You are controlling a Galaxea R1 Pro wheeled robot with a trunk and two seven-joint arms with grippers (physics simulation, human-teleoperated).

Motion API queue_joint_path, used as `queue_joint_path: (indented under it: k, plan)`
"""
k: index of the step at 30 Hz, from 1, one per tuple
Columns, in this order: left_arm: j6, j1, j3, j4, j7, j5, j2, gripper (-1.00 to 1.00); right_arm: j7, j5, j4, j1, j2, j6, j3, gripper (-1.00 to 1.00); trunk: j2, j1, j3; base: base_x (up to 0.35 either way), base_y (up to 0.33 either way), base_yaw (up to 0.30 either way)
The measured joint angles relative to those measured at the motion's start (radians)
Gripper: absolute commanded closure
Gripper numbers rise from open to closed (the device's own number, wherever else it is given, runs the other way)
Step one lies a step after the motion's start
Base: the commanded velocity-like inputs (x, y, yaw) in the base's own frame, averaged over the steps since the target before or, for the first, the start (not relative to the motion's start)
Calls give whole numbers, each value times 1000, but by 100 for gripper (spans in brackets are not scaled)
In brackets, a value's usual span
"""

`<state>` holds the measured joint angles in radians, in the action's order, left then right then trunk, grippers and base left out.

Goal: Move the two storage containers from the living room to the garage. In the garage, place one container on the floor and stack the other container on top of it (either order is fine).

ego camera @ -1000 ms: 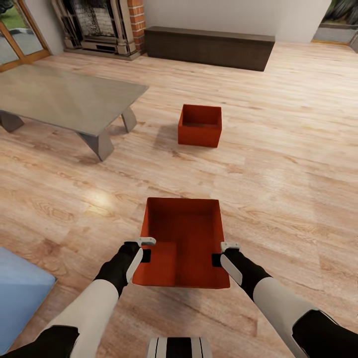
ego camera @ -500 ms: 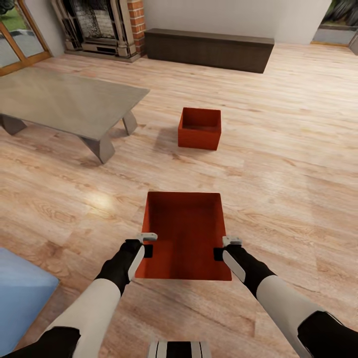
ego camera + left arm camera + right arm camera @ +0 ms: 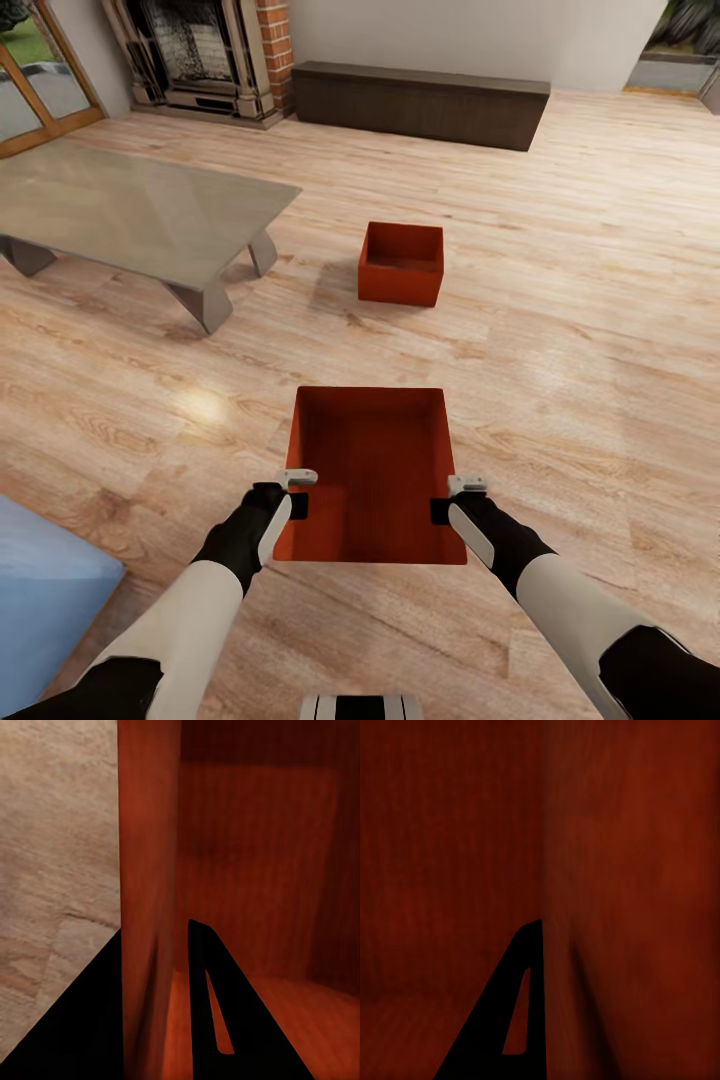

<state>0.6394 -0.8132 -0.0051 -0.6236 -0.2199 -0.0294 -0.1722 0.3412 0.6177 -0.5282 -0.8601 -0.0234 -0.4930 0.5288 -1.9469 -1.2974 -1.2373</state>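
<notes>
While both hands, left hand [image 3: 296, 492] & right hand [image 3: 452, 498], pinch near container [image 3: 370, 470] walls, fingertips partly hidden

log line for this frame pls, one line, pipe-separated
room: living room, wood floor | left gripper: shut on near container left wall | right gripper: shut on right wall | far container: on floor beside grey table

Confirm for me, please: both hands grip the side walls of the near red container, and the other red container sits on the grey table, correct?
Not quite. The other red container sits on the wood floor beside the grey table, as the head view shows. The left hand and right hand do grip the near container's side walls.
</notes>
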Motion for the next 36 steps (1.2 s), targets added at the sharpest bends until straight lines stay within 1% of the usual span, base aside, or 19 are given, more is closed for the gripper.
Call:
queue_joint_path:
  k: [22, 36]
  plan:
    - [-4, 0, 0, 7, 1, -6, 1, 100, 1, -5, 0, 0, 0, -5, -1, 100, 154, 84, 69, 0, 0, 0]
    - [-6, 0, 0, 4, 1, -2, 0, 100, -1, -4, 0, 0, 0, 1, -1, 100, 252, 138, 113, 0, 0, 0]
